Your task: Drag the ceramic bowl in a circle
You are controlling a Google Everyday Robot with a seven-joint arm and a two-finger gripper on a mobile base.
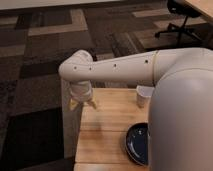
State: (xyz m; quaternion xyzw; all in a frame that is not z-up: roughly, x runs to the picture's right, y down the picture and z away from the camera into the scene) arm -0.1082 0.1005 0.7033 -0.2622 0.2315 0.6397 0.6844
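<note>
The ceramic bowl, dark navy and glossy, sits on the wooden table at its right side; the white arm hides its right part. My gripper hangs from the arm's wrist over the table's far left corner, well left of the bowl and apart from it. Its yellowish fingertips point down, well above the wood. It holds nothing that I can see.
A small white cup stands at the table's far edge, right of the gripper. The big white arm fills the right side. Patterned carpet lies beyond, with an office chair base at the far right.
</note>
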